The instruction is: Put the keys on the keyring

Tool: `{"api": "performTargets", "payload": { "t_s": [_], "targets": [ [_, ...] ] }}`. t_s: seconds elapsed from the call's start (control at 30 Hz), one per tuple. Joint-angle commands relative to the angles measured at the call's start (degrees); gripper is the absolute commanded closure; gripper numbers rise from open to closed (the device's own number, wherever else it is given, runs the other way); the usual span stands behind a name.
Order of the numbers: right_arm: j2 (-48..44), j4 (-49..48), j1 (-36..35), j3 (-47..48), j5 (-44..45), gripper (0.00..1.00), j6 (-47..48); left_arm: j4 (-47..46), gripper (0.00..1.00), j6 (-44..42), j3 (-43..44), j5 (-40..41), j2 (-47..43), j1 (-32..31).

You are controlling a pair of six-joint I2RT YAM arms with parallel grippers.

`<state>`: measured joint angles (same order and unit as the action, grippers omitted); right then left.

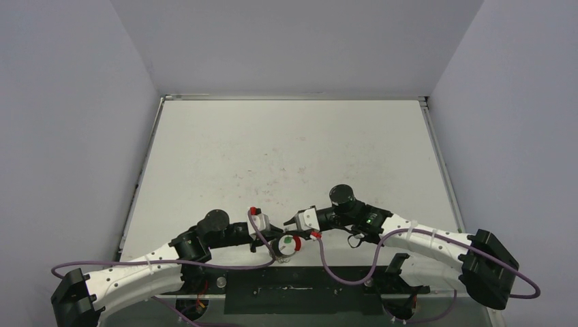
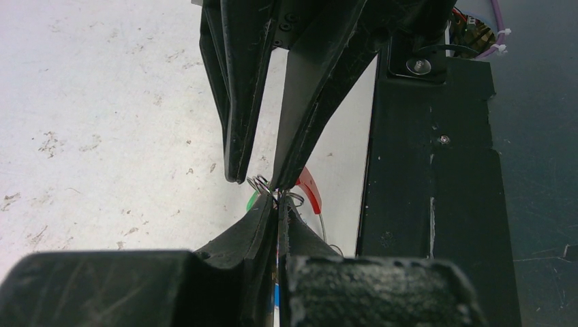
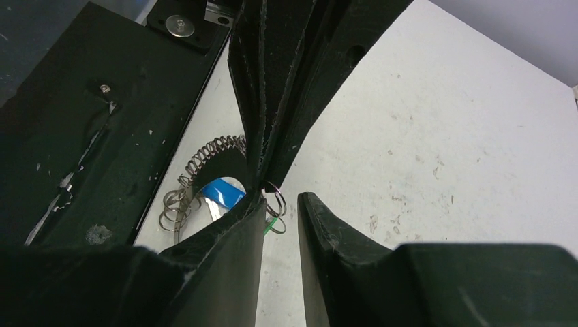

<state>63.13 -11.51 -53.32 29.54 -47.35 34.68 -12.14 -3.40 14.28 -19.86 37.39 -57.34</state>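
Grip check: left pincer [image 2: 276,216] squeezed shut, nose to nose with right pincer [image 3: 281,203], its jaws apart, small wire ring [image 3: 276,216] in the gap. Just beside, coiled keyring [image 3: 204,155] and blue-headed key [image 3: 221,191], at the near edge of the desk [image 3: 443,136].

We see only a stretch of the keyring [image 3: 204,160] and slivers of the blue key [image 3: 221,191] and green key [image 2: 253,200], the rest hidden behind the left fingers [image 3: 272,102], which pinch the keyring's wire loops, and from above all is too small to sort out.
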Motion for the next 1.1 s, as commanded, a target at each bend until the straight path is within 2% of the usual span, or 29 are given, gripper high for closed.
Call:
{"api": "performTargets", "payload": {
  "t_s": [0.0, 0.2, 0.43, 0.6, 0.8, 0.83, 0.97, 1.07],
  "targets": [
    [1.3, 1.8, 0.6, 3.4, -5.0, 0.75, 2.1, -2.3, 1.0, 0.1, 2.6, -1.3, -0.3, -0.2],
    [2.8, 3.2, 0.9, 4.3, -5.8, 0.76, 3.1, -2.2, 1.0, 0.0, 2.6, -1.4, -0.1, -0.2],
    [3.4, 5.0, 1.2, 5.3, -6.5, 0.99, 3.6, -2.2, 1.0, 0.2, 2.6, -1.4, -0.3, -0.2],
    [2.2, 5.3, 1.4, 5.1, -5.9, 1.0, 2.7, -2.1, 1.0, 0.1, 2.6, -1.0, -0.4, -0.2],
    [-2.1, 4.0, 1.4, 4.5, 1.8, 1.0, -6.0, -2.3, 1.0, 0.1, 2.7, 1.0, -0.6, -0.2],
    [-2.9, 4.0, 1.4, 4.4, 3.4, 1.0, -7.2, -2.3, 0.98, 0.1, 2.8, 1.5, -0.7, -0.2],
    [-6.7, 4.9, 1.2, 4.2, 10.0, 1.0, -12.2, -1.9, 0.75, 0.7, 3.7, 2.4, -1.0, -0.2],
    [-8.3, 6.4, 1.2, 5.0, 14.1, 1.0, -15.9, -0.2, 0.65, 0.8, 4.8, 3.7, -1.5, -0.2]
  ]
}}
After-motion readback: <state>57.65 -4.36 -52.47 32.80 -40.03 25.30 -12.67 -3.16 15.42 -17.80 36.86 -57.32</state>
